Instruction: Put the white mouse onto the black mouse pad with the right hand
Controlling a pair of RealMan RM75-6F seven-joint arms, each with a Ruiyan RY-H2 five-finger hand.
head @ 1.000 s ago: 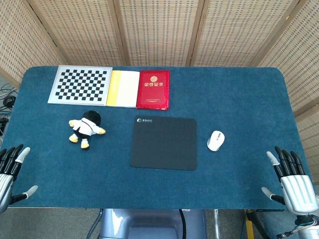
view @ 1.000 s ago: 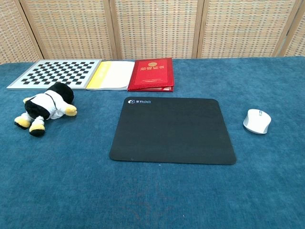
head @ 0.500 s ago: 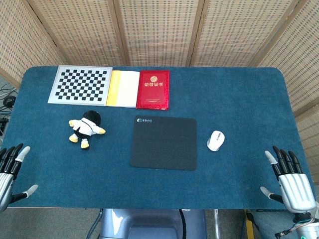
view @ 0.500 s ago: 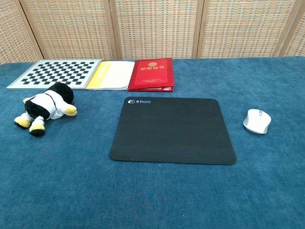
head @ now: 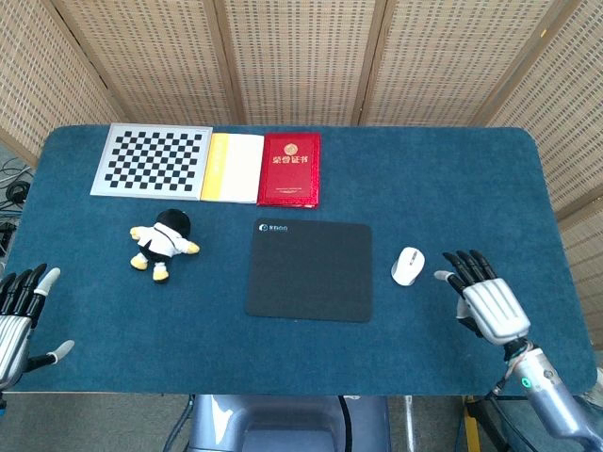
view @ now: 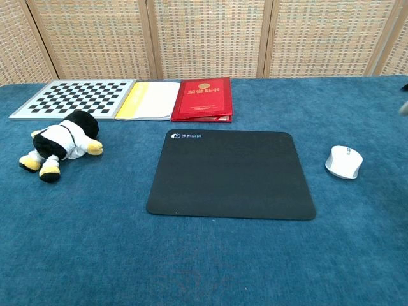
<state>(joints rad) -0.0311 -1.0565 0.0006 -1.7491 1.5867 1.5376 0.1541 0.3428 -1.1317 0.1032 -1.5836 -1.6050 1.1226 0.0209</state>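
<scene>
The white mouse (head: 408,266) (view: 344,161) lies on the blue cloth just right of the black mouse pad (head: 310,270) (view: 232,173). My right hand (head: 483,301) hovers open a short way right of the mouse, fingers spread and pointing toward the far side, touching nothing. In the chest view only a blurred dark tip shows at the right edge. My left hand (head: 17,315) is open at the table's near left corner, holding nothing.
A plush penguin toy (head: 162,243) (view: 59,145) lies left of the pad. Along the far side sit a checkerboard (head: 152,161) (view: 75,98), a yellow booklet (head: 232,167) (view: 148,101) and a red booklet (head: 290,169) (view: 204,98). Wicker screens stand behind the table.
My right hand has moved from the near right corner leftward and forward to a spot beside the mouse. The left hand barely shifted. The mouse stays put.
</scene>
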